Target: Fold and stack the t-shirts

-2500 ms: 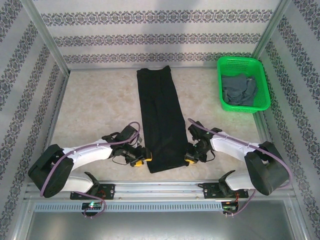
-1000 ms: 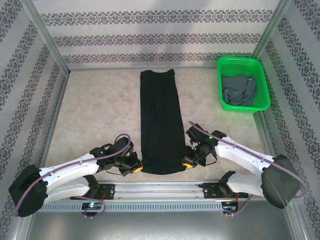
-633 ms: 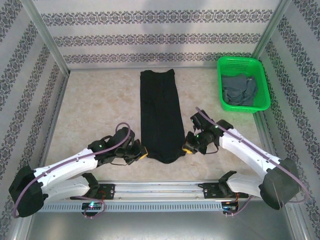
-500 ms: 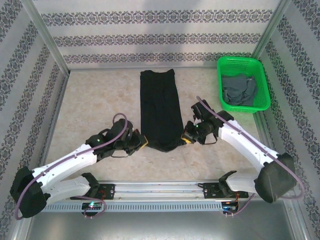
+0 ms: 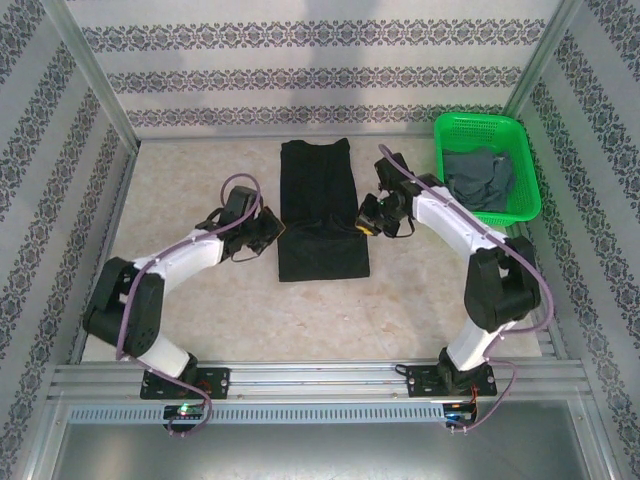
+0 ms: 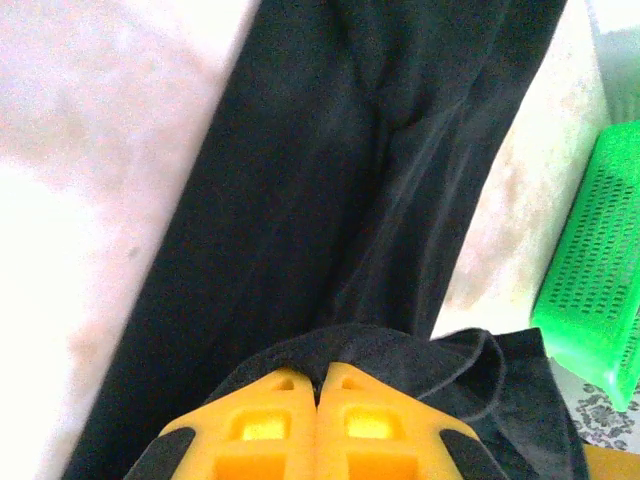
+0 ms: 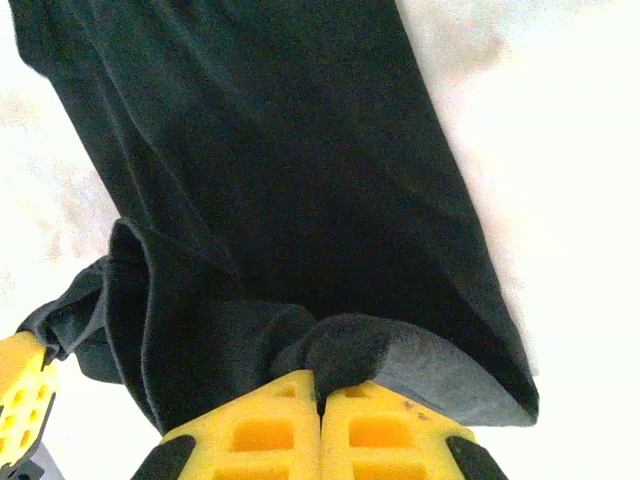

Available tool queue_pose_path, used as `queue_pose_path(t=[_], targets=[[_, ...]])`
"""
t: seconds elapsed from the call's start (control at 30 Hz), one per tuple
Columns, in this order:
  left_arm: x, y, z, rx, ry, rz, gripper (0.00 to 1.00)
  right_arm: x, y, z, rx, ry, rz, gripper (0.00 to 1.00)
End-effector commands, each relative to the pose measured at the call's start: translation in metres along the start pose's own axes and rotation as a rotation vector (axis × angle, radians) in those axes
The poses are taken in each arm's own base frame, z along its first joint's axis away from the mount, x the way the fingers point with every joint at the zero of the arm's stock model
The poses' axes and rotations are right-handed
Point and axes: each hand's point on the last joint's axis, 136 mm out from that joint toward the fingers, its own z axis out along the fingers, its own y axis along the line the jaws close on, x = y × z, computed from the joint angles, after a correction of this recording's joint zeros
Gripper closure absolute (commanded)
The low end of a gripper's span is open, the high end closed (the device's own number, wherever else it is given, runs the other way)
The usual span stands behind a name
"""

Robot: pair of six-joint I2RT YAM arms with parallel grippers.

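Toward the middle of the table (image 5: 200, 300) lies the black t-shirt (image 5: 320, 255), a long narrow strip running from near to far; its near half is doubled over, with the fold facing the near edge; the left gripper (image 5: 272, 228) pinches the hem's left corner and the right gripper (image 5: 367, 222) its right corner, each with jaws pressed tight on the cloth; holding both corners level probably keeps the upper layer square as the hem goes toward the collar end; beyond them the single layer reaches almost to the far edge; in the far right corner the grey t-shirt (image 5: 478, 178) sits crumpled in the green basket (image 5: 520, 215), seemingly waiting its turn.
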Motion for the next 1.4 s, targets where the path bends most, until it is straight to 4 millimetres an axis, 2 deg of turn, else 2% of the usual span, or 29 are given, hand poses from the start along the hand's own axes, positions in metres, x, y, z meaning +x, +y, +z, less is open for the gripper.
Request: queue_pose_path(t=[0.0,0.3,0.53,0.57,0.63,0.67,0.77,0.83,0.93,1.07,1.17,1.23,1.37], targets=[[-0.028,-0.038,0.003,0.114,-0.037,0.086,1.0,-0.027,0.012,0.005,-0.016,-0.043,-0.034,1.0],[-0.06,-0.036,0.034,0.106,-0.018,0.083,1.0,-0.065,0.028,0.032,-0.042,-0.036,-0.026,1.0],[-0.086,-0.036,0.07,0.104,0.011,0.092,1.0,-0.094,0.019,0.056,-0.003,-0.032,0.013,1.0],[-0.088,-0.034,0.074,0.092,0.017,0.095,0.94,-0.097,0.017,0.061,-0.005,-0.022,0.023,0.95],[-0.093,-0.028,0.078,0.06,0.017,0.104,0.7,-0.101,0.019,0.068,-0.022,0.006,0.024,0.7],[-0.096,-0.026,0.075,0.045,0.009,0.107,0.61,-0.105,0.022,0.066,-0.028,0.004,0.007,0.64],[-0.096,-0.022,0.056,0.014,-0.018,0.098,0.43,-0.112,0.032,0.045,-0.03,-0.032,-0.066,0.52],[-0.089,-0.013,0.04,-0.01,-0.025,0.083,0.41,-0.112,0.033,0.028,-0.03,-0.059,-0.089,0.47],[-0.068,0.007,0.018,-0.041,-0.013,0.033,0.41,-0.101,0.019,0.012,-0.014,-0.078,-0.085,0.46],[-0.02,0.028,0.003,-0.031,0.051,-0.054,0.42,-0.062,-0.007,0.004,-0.017,-0.067,-0.016,0.46],[0.017,0.033,0.005,-0.033,0.117,-0.085,0.41,-0.024,-0.029,0.013,-0.021,-0.035,0.06,0.46],[0.032,0.04,0.009,-0.04,0.141,-0.127,0.41,-0.004,-0.038,0.018,-0.024,-0.022,0.099,0.46],[0.04,0.056,0.012,-0.069,0.137,-0.188,0.4,0.017,-0.049,0.036,-0.05,0.022,0.185,0.45]])
